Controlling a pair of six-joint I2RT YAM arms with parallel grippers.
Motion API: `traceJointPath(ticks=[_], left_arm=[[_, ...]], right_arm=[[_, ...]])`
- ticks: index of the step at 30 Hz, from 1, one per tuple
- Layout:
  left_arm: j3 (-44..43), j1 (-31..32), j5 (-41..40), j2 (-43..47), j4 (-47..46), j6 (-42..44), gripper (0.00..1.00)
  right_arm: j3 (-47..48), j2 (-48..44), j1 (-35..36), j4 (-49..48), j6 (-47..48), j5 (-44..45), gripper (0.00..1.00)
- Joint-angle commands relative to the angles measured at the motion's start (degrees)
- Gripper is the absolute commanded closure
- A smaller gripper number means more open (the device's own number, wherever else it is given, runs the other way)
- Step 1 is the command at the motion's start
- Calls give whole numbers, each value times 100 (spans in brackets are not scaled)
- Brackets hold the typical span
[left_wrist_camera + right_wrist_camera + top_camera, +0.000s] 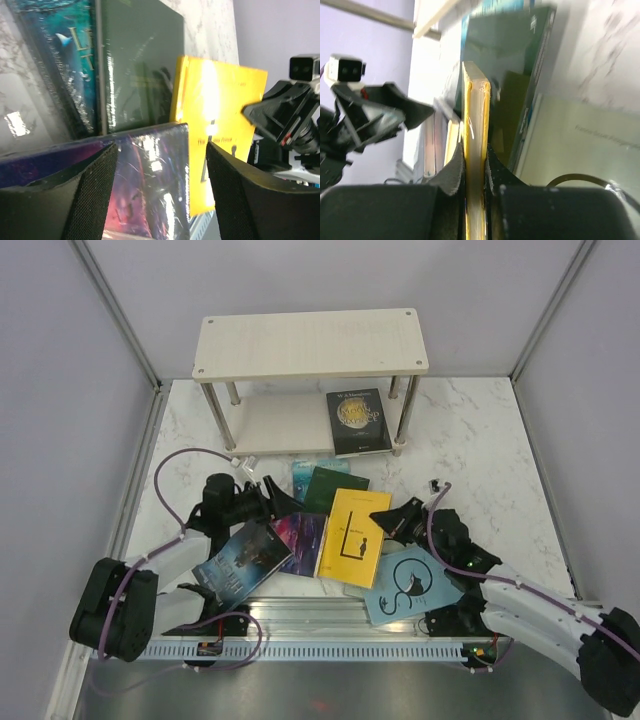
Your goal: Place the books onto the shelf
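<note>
The left hand (162,152) is released, its fingers spread over a corner of the purple book (300,543). That book lies between the dark blue fantasy book (240,558) and the yellow book (352,537), in a heap on the marble worktop (470,440). A teal book (305,476) and a dark green book (337,490) lie behind them. The right hand (475,155) is grasping the yellow book's edge. The pale blue cat book (410,585) lies rightmost. One dark book (358,420) sits at the right end of the lower tier of the shelf (310,343).

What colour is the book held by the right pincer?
Yellow book, black line figure on its cover; clearest in the top external view.
</note>
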State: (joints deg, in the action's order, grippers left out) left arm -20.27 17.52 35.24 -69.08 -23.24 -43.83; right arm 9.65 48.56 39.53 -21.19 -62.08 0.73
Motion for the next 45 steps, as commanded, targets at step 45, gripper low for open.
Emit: traceJointPath(ticks=[45], left_arm=[[208,419,1002,491,-1526,-566,19]], right_arm=[[1505,1437,-867,-2346,-1113,-2463,100]])
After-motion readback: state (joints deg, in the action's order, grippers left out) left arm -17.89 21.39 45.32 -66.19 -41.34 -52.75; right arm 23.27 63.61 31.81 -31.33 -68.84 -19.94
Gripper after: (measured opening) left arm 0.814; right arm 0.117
